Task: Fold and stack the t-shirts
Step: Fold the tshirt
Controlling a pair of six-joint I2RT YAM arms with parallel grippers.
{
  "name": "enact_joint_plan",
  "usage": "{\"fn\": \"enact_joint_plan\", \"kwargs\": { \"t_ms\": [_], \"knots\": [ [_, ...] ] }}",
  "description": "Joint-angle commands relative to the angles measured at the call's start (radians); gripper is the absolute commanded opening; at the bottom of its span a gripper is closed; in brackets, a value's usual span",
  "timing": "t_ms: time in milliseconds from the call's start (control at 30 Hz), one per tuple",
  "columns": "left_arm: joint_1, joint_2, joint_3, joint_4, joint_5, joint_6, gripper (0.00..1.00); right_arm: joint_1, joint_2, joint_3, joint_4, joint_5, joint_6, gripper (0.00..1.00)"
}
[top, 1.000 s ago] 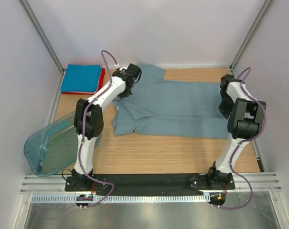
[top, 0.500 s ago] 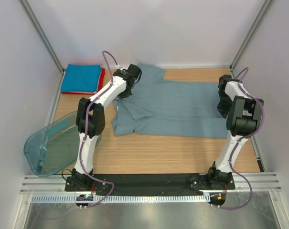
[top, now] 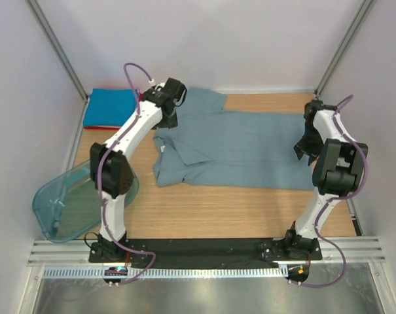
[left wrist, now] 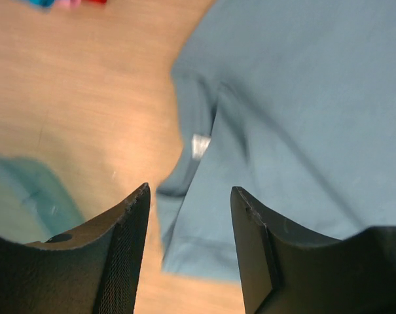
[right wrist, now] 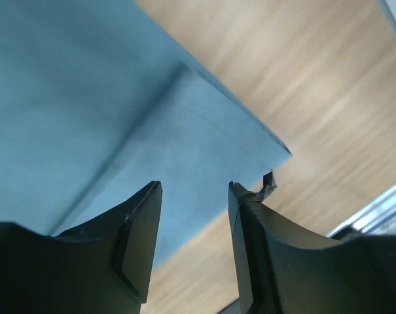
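On the tabletop (top: 237, 209), the grey-blue t-shirt (top: 243, 147) lies spread across the middle, running from 9 to 3 o'clock. One sleeve reaches toward 12 o'clock, close to the rear wall (top: 204, 39). You have a bare strip of wood along 6 o'clock, between the shirt's near edge and the arm bases. There is a smaller bare patch at 1 o'clock.

At 3 o'clock the shirt's end lies near the tabletop's edge, so room there is tight. At 10 o'clock the bright blue t-shirt (top: 109, 106) sits folded, with the red t-shirt (top: 99, 126) showing as a thin edge beneath it. The teal tub (top: 70, 203) sits tilted at 8 o'clock, apart from the shirt.

Your left hand (left wrist: 188, 196) hangs over the shirt's 9 o'clock end, near the white neck label (left wrist: 199, 145). Its fingers are partly open and nothing is between them. Your right hand (right wrist: 194, 190) hangs over the shirt's corner at 3 o'clock. Its fingers are parted and grip nothing, with cloth and wood visible through the gap.
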Motion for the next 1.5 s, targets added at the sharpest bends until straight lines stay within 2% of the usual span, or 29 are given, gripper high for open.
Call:
{"fn": "enact_joint_plan", "kwargs": {
  "t_ms": [0, 33, 133, 233, 367, 467, 600, 767, 933, 1100, 1367, 1400, 1433, 1467],
  "knots": [
    [0.008, -0.199, -0.174, -0.039, 0.093, -0.013, 0.54, -0.072, -0.148, -0.105, -0.095, -0.090, 0.127, 0.52],
    [0.008, -0.271, -0.283, -0.010, 0.130, -0.016, 0.53, -0.091, -0.160, -0.132, -0.089, -0.096, 0.145, 0.52],
    [0.002, -0.385, -0.480, 0.058, 0.244, -0.008, 0.52, -0.135, -0.195, -0.229, -0.018, -0.126, 0.152, 0.52],
    [-0.005, -0.436, -0.586, 0.104, 0.356, 0.022, 0.52, -0.146, -0.214, -0.300, 0.071, -0.131, 0.143, 0.52],
    [-0.028, -0.470, -0.705, 0.109, 0.372, 0.062, 0.52, -0.148, -0.208, -0.392, 0.219, -0.142, 0.139, 0.52],
    [-0.028, -0.476, -0.755, 0.119, 0.370, 0.090, 0.52, -0.148, -0.179, -0.433, 0.269, -0.134, 0.147, 0.52],
    [-0.030, -0.471, -0.806, 0.130, 0.381, 0.104, 0.52, -0.148, -0.154, -0.441, 0.278, -0.035, 0.136, 0.47],
    [-0.031, -0.477, -0.889, 0.217, 0.459, 0.107, 0.51, -0.149, -0.146, -0.432, 0.301, -0.005, 0.098, 0.30],
    [-0.038, -0.456, -0.910, 0.244, 0.471, 0.124, 0.51, -0.149, -0.113, -0.420, 0.300, -0.002, 0.075, 0.14],
    [-0.051, -0.456, -0.933, 0.299, 0.545, 0.131, 0.52, -0.149, -0.132, -0.427, 0.295, 0.022, 0.044, 0.13],
    [-0.054, -0.393, -0.940, 0.299, 0.523, 0.131, 0.44, -0.157, -0.151, -0.413, 0.287, 0.038, 0.009, 0.13],
    [-0.054, -0.394, -0.940, 0.299, 0.533, 0.130, 0.43, -0.157, -0.151, -0.412, 0.287, 0.035, 0.008, 0.13],
    [-0.056, -0.394, -0.943, 0.302, 0.545, 0.128, 0.35, -0.157, -0.149, -0.409, 0.289, 0.033, 0.008, 0.13],
    [-0.056, -0.398, -0.944, 0.305, 0.546, 0.128, 0.31, -0.157, -0.149, -0.409, 0.286, 0.033, 0.006, 0.13]
  ]
}}
